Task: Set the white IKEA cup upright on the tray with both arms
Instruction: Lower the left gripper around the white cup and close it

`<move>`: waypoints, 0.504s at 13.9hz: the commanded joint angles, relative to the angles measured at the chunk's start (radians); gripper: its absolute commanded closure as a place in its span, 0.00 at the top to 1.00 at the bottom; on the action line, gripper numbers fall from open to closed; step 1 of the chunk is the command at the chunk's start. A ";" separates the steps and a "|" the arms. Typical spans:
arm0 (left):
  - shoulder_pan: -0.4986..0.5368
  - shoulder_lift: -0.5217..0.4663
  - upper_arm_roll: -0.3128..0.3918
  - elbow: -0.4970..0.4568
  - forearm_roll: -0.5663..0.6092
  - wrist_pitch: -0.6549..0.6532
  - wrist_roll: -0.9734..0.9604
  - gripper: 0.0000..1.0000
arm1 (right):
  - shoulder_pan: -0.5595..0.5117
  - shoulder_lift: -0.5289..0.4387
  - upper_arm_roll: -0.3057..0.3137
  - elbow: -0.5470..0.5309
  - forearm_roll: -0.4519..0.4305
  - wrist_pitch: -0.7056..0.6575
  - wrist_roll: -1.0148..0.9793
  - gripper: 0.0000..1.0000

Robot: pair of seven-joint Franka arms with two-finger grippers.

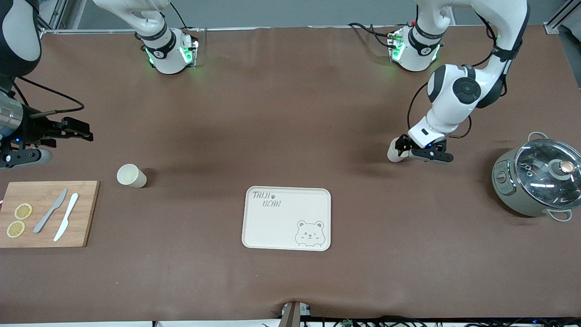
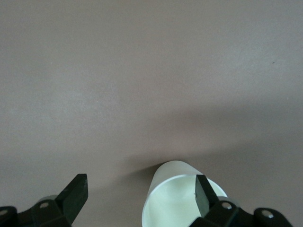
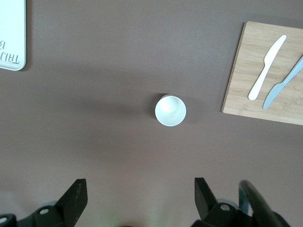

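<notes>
1. The left arm's black two-finger gripper (image 1: 405,150) is down low at the table, toward the left arm's end.
2. Its fingers (image 2: 75,194) are spread wide apart and are not squeezing anything.
3. A small white round cup (image 1: 396,152) sits at this gripper. In the left wrist view one black finger is inside the cup's (image 2: 175,198) open mouth, and the other finger is out beside it.
4. The flat cream-white tray (image 1: 287,218) with grey letters and a winking bear drawing lies on the brown table (image 1: 290,113), nearer the front camera than this gripper and well apart from it.
5. The right arm's black gripper (image 1: 79,129) hangs in the air over the right arm's end of the table. Its fingers (image 3: 76,196) are spread open and hold nothing.
6. A second white round cup (image 1: 130,175) stands upright on the table below the right gripper, well apart from the fingers.
7. Near that cup lies a wooden cutting board (image 1: 47,213) with a grey knife (image 1: 50,211), a white knife (image 1: 66,216) and two lemon slices (image 1: 19,220) on it.
8. A grey-green pot with a glass lid (image 1: 538,179) sits at the left arm's end of the table, apart from the left gripper.
</notes>
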 commanded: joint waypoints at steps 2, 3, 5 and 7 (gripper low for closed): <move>0.012 -0.020 -0.008 -0.054 -0.004 0.047 -0.013 1.00 | -0.008 0.019 0.005 0.008 0.010 -0.012 -0.002 1.00; 0.012 -0.012 -0.008 -0.061 -0.004 0.064 -0.013 1.00 | -0.006 0.019 0.005 0.008 0.010 -0.016 0.000 1.00; 0.013 -0.001 -0.008 -0.071 -0.004 0.087 -0.013 1.00 | -0.009 0.018 0.005 0.009 0.012 -0.023 0.000 1.00; 0.022 -0.001 -0.008 -0.085 -0.004 0.095 -0.013 1.00 | -0.006 0.018 0.005 0.009 0.012 -0.026 0.000 1.00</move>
